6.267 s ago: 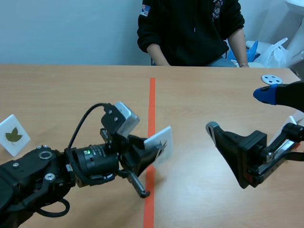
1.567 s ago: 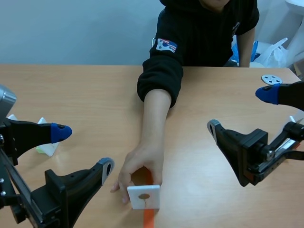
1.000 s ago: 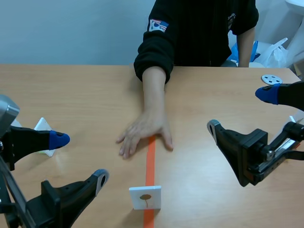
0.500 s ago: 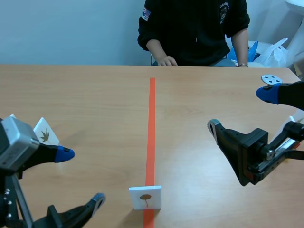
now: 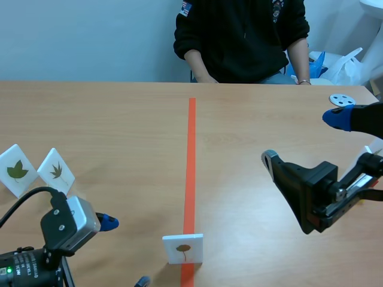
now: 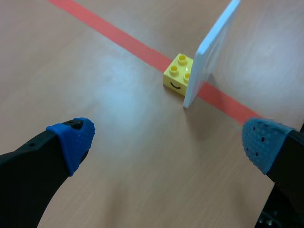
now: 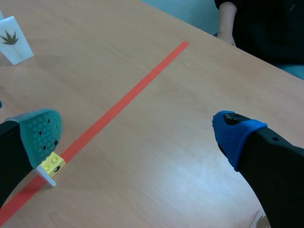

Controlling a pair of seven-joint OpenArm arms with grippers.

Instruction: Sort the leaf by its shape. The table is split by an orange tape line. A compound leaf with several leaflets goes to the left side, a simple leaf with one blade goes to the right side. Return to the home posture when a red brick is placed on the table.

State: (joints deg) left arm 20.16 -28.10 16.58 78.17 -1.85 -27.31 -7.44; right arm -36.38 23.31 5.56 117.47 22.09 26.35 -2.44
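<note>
My left fingers (image 6: 71, 140) are released, spread wide and low over the tabletop (image 5: 119, 119) at 7 o'clock. The leaf card (image 5: 183, 248) stands upright on the tape line (image 5: 190, 167) at 6 o'clock and shows one small brown blade. From my left fingers it sits ahead at 1 o'clock, propped against a yellow brick (image 6: 178, 74). My right fingers (image 7: 235, 133) are released too, held up at 3 o'clock. Two cards (image 5: 15, 170) stand at 9 o'clock. A person (image 5: 239, 36) sits at 12 o'clock.
</note>
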